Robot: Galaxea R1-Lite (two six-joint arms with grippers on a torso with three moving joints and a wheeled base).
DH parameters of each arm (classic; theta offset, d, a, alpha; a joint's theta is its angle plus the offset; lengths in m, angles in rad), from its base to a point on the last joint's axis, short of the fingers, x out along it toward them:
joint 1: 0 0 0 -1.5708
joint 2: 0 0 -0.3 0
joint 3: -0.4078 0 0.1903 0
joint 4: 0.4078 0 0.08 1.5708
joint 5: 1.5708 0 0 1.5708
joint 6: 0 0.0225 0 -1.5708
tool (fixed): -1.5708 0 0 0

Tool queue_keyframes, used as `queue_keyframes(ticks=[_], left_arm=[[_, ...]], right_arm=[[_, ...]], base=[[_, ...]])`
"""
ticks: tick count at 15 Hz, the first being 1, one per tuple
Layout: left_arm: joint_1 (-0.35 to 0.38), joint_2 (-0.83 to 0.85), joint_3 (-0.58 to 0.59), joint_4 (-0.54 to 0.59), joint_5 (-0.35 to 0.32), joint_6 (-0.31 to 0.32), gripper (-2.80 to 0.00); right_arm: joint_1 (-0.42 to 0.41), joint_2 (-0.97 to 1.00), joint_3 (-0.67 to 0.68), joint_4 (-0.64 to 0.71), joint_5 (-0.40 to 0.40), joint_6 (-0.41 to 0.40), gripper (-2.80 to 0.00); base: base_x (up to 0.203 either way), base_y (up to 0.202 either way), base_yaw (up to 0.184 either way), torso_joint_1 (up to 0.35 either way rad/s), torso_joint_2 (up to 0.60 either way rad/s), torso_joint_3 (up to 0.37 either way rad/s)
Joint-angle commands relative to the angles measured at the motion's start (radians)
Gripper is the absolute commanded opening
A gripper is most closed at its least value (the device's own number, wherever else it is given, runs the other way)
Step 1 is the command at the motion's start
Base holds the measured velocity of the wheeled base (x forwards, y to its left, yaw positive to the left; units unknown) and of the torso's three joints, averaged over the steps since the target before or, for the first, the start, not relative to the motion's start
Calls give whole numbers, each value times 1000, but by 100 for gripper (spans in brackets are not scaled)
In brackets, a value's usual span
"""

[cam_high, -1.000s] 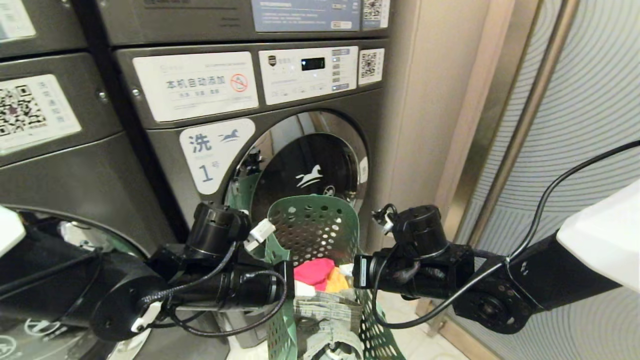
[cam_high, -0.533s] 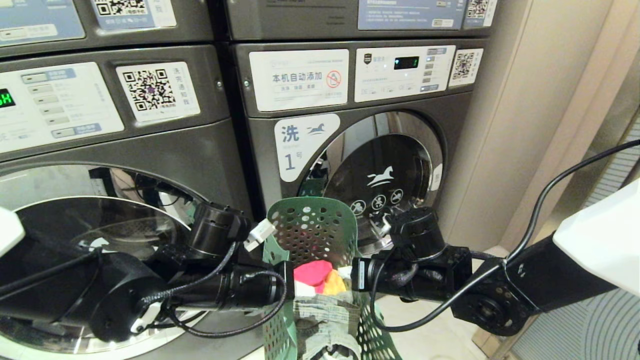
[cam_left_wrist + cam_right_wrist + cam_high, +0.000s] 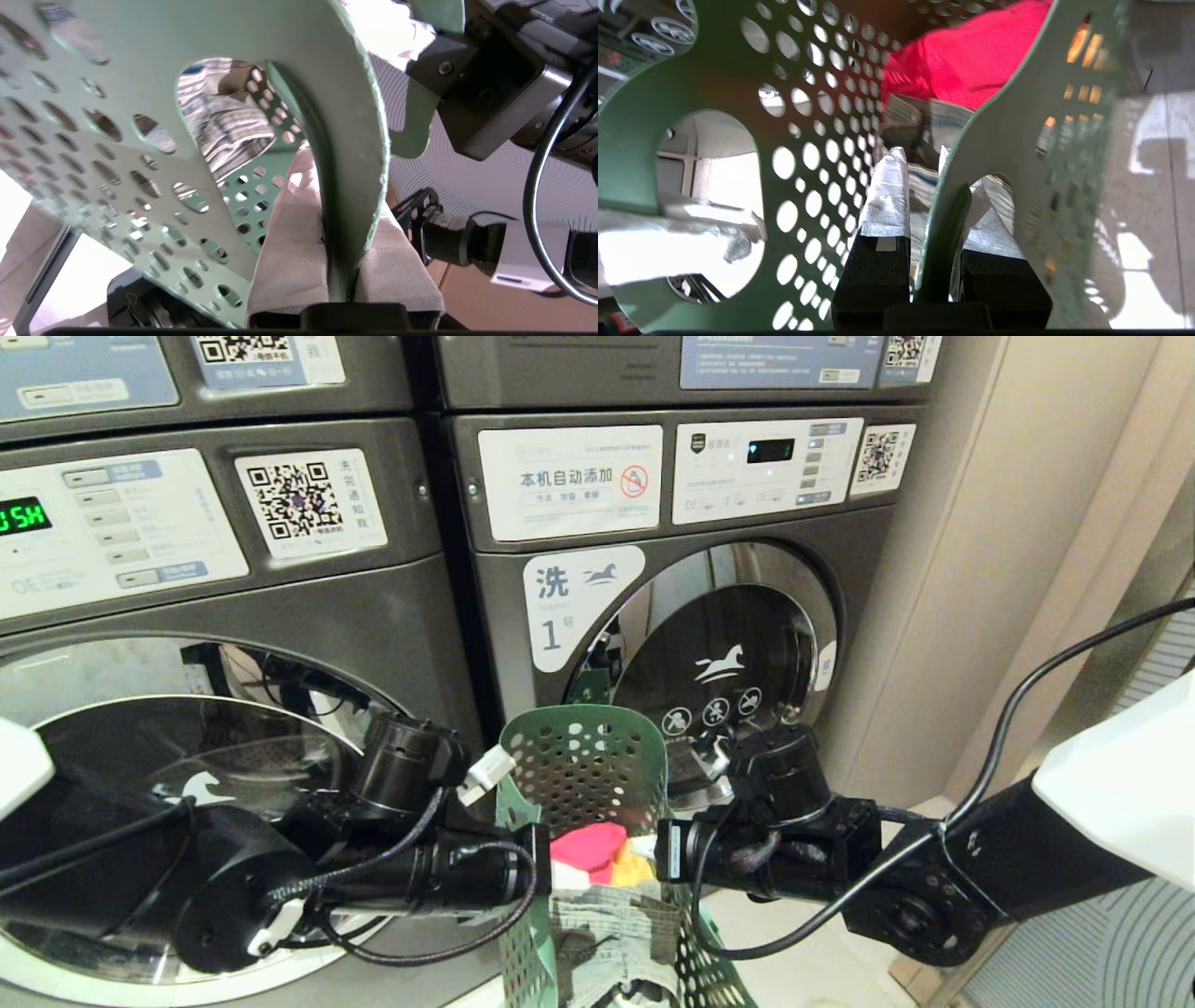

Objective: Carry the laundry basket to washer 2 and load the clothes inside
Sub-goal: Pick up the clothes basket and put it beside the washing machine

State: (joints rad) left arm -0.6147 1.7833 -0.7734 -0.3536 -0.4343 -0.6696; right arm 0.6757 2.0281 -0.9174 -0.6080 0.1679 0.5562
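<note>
Jaws first: both sets are clamped on the laundry basket (image 3: 583,756), one each side. In the left wrist view the left gripper (image 3: 337,284) has its padded fingers (image 3: 289,261) pinching the rim strip beside the oval handle cut-out. In the right wrist view the right gripper (image 3: 934,261) does the same, taped fingers (image 3: 887,200) inside the wall, the other finger outside.

We see the basket hanging between the two grippers, off the floor as far as we can tell. The clothes (image 3: 597,868) sit just below and between the jaws: red piece, orange-yellow piece, faded denim toward us.

Beyond the jaws stands the washer labelled 1 (image 3: 681,616), door shut. The machine to the left of the left gripper is, we judge, washer 2 (image 3: 196,728); its label is not in view, so we cannot confirm it.

Risks, as we judge them:
- Thin rim, narrow pinch. A jolt while driving could let the plastic slide out of one pair of jaws, and the basket would tip and spill.
- Arms drifting apart or together would bend the walls and loosen the hold.
- Far basket wall sits near the machine fronts; turning left could knock it against a door.
- Stopping at the wrong machine, since the numeral is hidden.
</note>
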Motion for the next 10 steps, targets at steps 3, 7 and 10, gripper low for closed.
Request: queue_keyframes(ticks=[3, 7, 10], left_arm=[[0, -4, 0, -2, -3, -4, -280], [0, 3, 0, -2, -3, -4, -280], [1, 7, -1, -2, -3, -4, -280]], right_arm=[[1, 1, 4, -3, 2, 4, -280], [1, 1, 6, -3, 2, 4, -280], [1, 1, 6, -3, 2, 4, -280]], base=[[-185, 0, 1, 4, 0, 2], [-196, 0, 2, 3, 4, 3], [-100, 0, 1, 0, 1, 4]])
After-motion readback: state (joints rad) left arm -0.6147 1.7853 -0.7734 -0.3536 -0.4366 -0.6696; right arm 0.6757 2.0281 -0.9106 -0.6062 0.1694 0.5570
